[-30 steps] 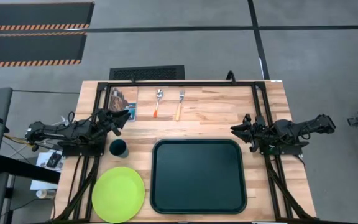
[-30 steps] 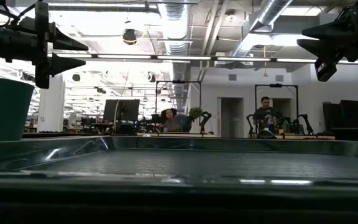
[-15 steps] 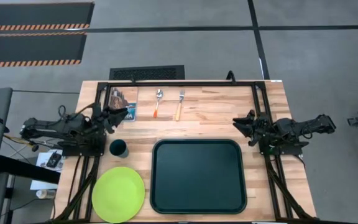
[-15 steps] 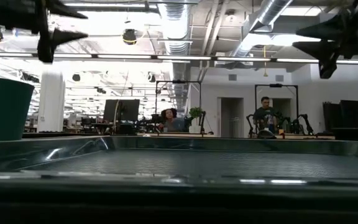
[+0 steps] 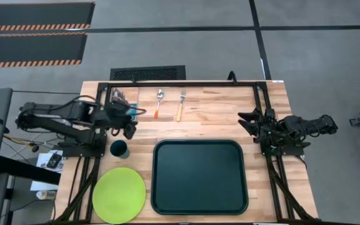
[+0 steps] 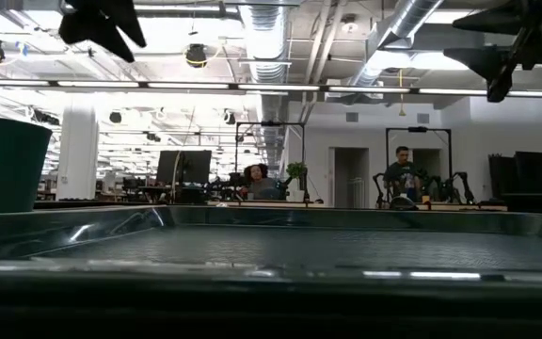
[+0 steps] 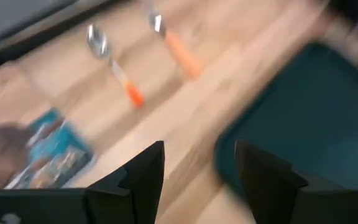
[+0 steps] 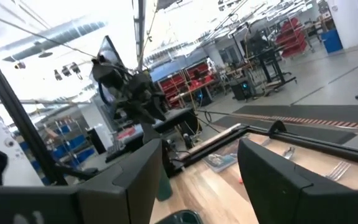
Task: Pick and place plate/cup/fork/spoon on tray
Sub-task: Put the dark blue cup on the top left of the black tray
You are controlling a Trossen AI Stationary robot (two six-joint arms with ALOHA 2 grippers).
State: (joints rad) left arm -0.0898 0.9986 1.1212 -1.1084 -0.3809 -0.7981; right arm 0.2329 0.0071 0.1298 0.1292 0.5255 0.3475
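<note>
Nothing had yet reached the large dark green rectangular tray point(image 5: 199, 177), which sat bare at the near middle of the desk. The round lime-green plate point(image 5: 119, 195) lay at the near left corner, the small dark teal cup point(image 5: 119, 149) just beyond it, and the orange-handled silver spoon point(image 5: 158, 103) and orange-handled tined fork point(image 5: 180, 105) side by side at the far edge. The left gripper point(image 5: 129, 120) hovered above the desk beyond the cup, fingers spread and empty. The right gripper point(image 5: 250, 120) waited near the right edge, likewise open and empty. The step appeared to be an approach; the left gripper should settle squarely over its target before descending.
</note>
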